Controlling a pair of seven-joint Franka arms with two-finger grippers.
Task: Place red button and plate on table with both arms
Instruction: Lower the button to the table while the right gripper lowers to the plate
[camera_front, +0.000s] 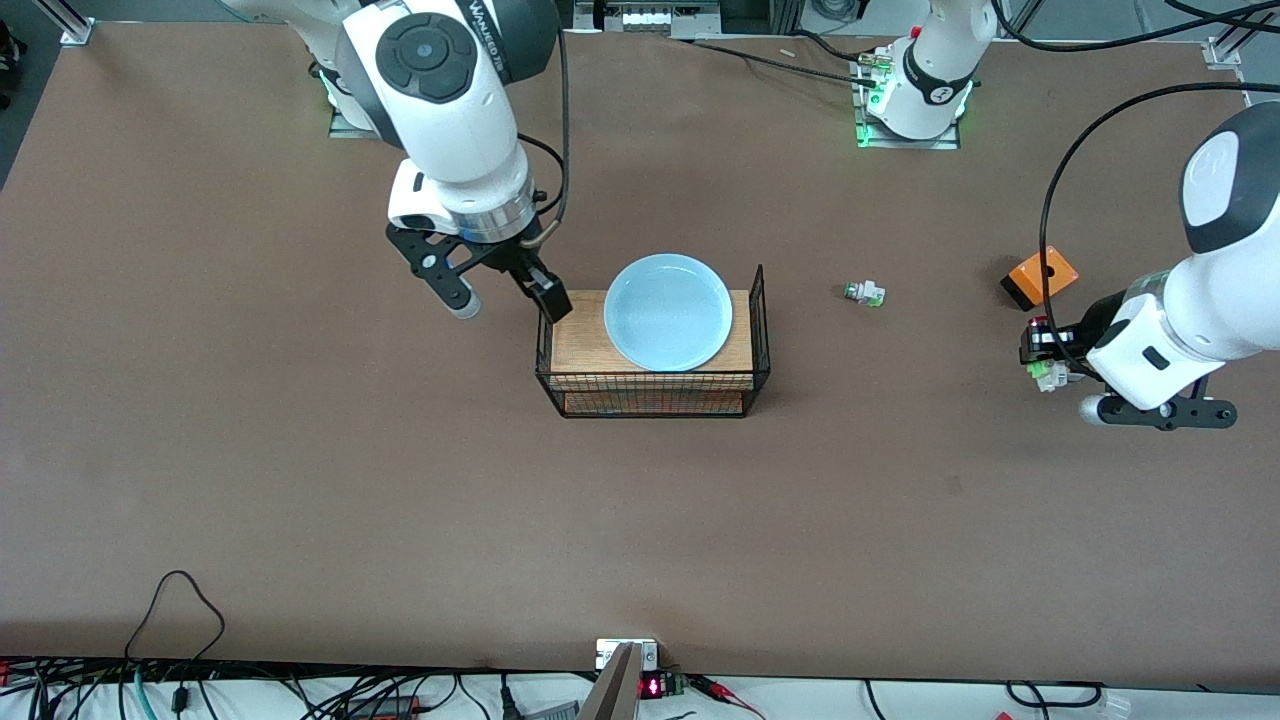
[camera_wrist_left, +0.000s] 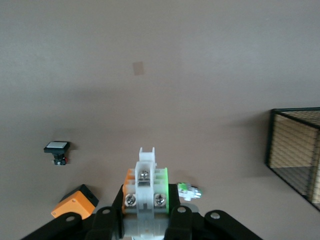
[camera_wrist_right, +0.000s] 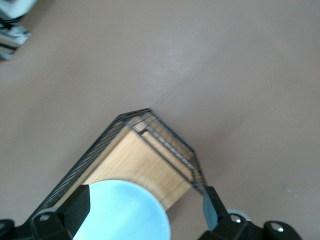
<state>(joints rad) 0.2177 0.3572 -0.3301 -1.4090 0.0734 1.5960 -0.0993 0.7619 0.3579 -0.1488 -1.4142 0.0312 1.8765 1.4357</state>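
Brown tabletop (camera_front: 250, 480) spread wide, with a wire rack (camera_front: 655, 385) at its middle carrying the plate (camera_front: 668, 311). Right gripper (camera_front: 505, 290) hung wide open over the rack's end toward the right arm; it should straddle the rim squarely before closing. Left gripper (camera_front: 1040, 360), toward the left arm's end from the rack, clamped the red button (camera_wrist_left: 146, 187); lower it gently. Its red cap barely showed.

1. Brown desk (camera_front: 250, 480), matte, spanning the view.
2. Mid-desk: black wire rack (camera_front: 655, 385) with wood top.
3. Toward the left arm's end: green-capped button (camera_front: 863, 293), orange block (camera_front: 1040, 277), black-and-white button (camera_wrist_left: 57, 148) near that block.
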